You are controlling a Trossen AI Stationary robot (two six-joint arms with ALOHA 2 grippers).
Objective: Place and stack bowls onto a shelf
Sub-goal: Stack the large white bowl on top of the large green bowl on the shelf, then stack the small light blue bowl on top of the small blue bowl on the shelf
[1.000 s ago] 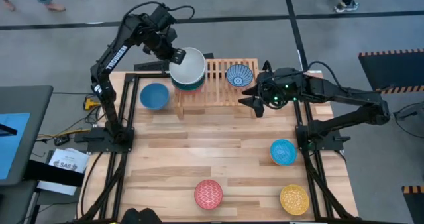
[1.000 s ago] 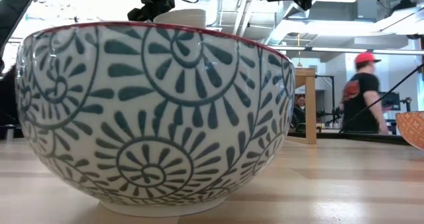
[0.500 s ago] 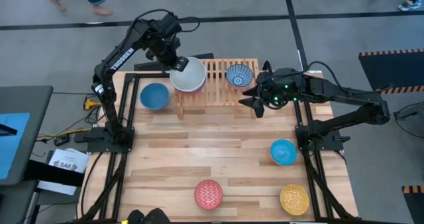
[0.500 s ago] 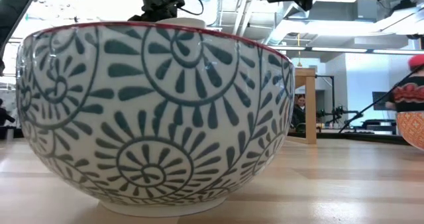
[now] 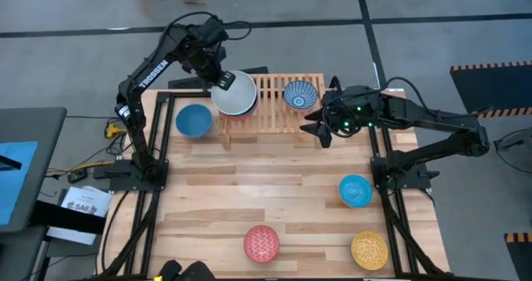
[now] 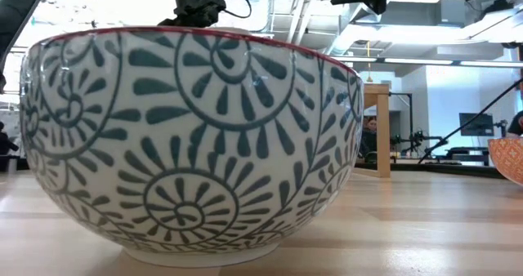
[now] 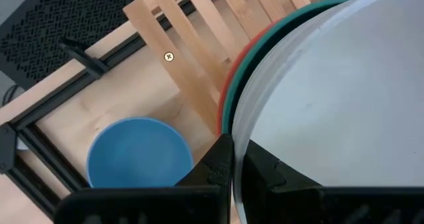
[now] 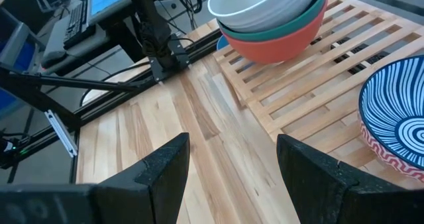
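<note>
The left gripper [image 7: 232, 168] pinches the rim of the plain white round bowl [image 7: 331, 98], nested in the teal bowl [image 8: 278, 30] and red bowl [image 8: 281, 48] on the low slatted light-wood shelf [image 5: 274, 94]. If this gripper pulls away sideways before letting go, the stack probably tips. The right gripper [image 8: 232, 161] waits spread apart beside the shelf.

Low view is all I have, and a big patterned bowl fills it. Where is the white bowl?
Observer: The white bowl sits in the teal bowl, itself in the red bowl, at the shelf's left end.
Operator: Is the left gripper gripping it?
Observer: Yes, the left gripper is shut on the white bowl's rim.
Operator: And the right arm?
Observer: The right gripper hangs open by the shelf's front right corner, near the blue-white bowl.
</note>
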